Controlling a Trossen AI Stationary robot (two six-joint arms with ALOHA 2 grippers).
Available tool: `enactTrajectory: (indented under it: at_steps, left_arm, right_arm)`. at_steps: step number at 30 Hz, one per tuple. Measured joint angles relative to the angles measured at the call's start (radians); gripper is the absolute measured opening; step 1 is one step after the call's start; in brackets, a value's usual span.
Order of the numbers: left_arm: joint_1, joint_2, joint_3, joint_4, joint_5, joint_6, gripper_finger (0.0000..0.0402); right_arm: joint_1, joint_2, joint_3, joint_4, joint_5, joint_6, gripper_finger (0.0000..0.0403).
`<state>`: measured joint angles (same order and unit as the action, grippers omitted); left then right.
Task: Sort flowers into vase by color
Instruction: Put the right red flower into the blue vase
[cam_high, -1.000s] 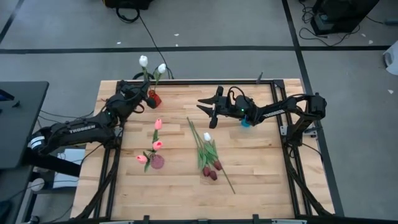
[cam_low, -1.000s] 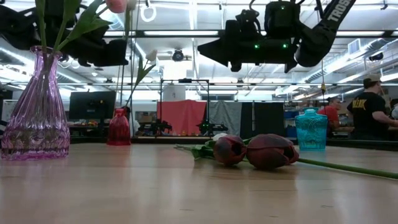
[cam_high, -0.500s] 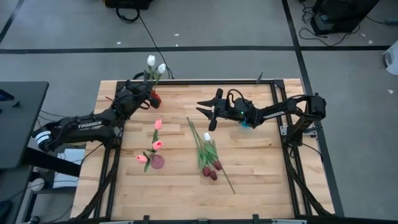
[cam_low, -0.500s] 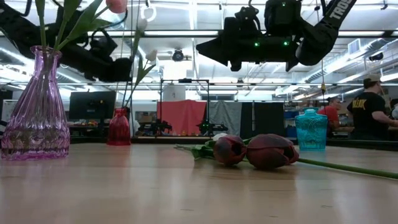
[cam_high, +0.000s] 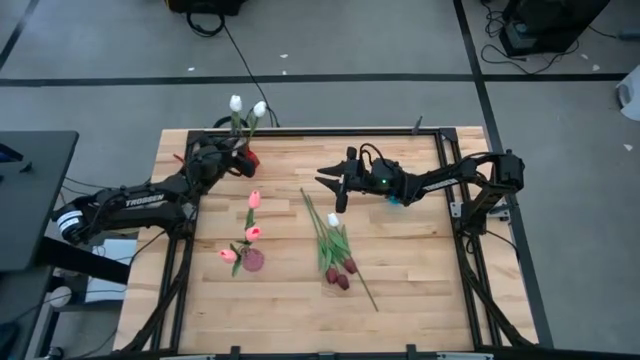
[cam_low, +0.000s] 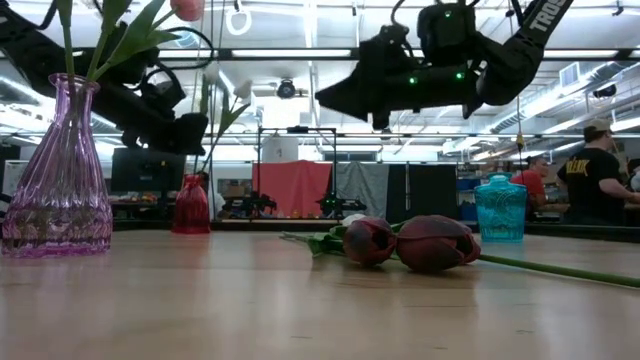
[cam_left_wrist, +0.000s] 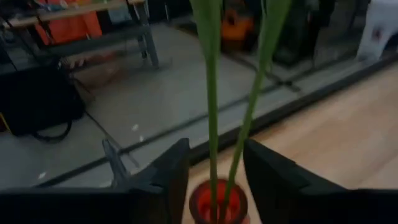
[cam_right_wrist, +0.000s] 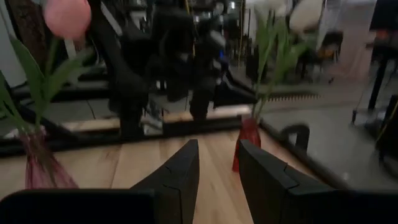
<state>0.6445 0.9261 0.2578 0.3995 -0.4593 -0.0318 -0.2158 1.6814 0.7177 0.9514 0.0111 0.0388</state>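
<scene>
A red vase (cam_high: 247, 157) at the far left holds two white tulips (cam_high: 235, 101) by their stems. My left gripper (cam_left_wrist: 216, 149) is open just above the vase mouth (cam_left_wrist: 217, 202), a finger on either side of the two green stems (cam_left_wrist: 211, 93); no touch shows. A pink vase (cam_high: 253, 259) holds three pink tulips (cam_high: 253, 232). A white tulip (cam_high: 333, 219) and maroon tulips (cam_high: 338, 278) lie on the table's middle. My right gripper (cam_high: 333, 183) hovers open above their stem ends, holding nothing.
A teal vase (cam_high: 396, 196) stands under the right arm, toward the far right. In the low view the pink vase (cam_low: 60, 170) is near left and the maroon tulips (cam_low: 410, 243) lie mid-table. A person (cam_low: 595, 180) stands beyond the table's far side.
My left gripper has sunk toward the red vase's mouth and tipped more downward. The left white tulip head swung right, then back a little, and now stands upright in the red vase.
</scene>
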Motion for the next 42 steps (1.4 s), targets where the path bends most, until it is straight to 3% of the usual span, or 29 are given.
enactTrajectory:
  at_steps: [3, 7, 13, 18, 23, 28, 34, 42]
  left_arm:
    - [-0.006, -0.008, 0.044, -0.148, 0.04, -0.008, 0.0185]
    - [-0.02, -0.05, 0.084, -0.306, 0.048, -0.026, 0.0194]
    - [-0.072, -0.167, 0.082, -0.325, 0.029, -0.028, 0.0189]
    - [-0.122, -0.237, 0.081, -0.407, 0.007, -0.027, 0.0188]
    - [-0.202, -0.296, 0.08, -0.443, 0.007, -0.028, 0.0188]
    - [-0.29, -0.331, 0.08, -0.456, 0.004, -0.028, 0.0188]
    - [-0.369, -0.323, 0.08, -0.472, -0.002, -0.031, 0.0188]
    - [-0.452, -0.312, 0.067, -0.514, -0.004, -0.114, 0.0188]
  right_arm:
    - [-0.009, 0.0, 0.0, -0.093, -0.012, 0.047, 0.0122]
    - [-0.013, -0.02, 0.026, -0.328, -0.044, 0.112, 0.0122]
    - [0.036, -0.024, 0.148, -0.766, -0.038, 0.12, 0.0127]
    - [0.095, -0.024, 0.209, -0.975, -0.03, 0.13, 0.0159]
    - [0.16, -0.024, 0.277, -1.235, -0.021, 0.269, 0.0193]
    - [0.26, -0.024, 0.302, -1.323, -0.004, 0.34, 0.0195]
    - [0.328, -0.016, 0.312, -1.251, 0.079, 0.398, 0.0182]
    - [0.362, 0.039, 0.317, -1.227, 0.022, 0.508, 0.0167]
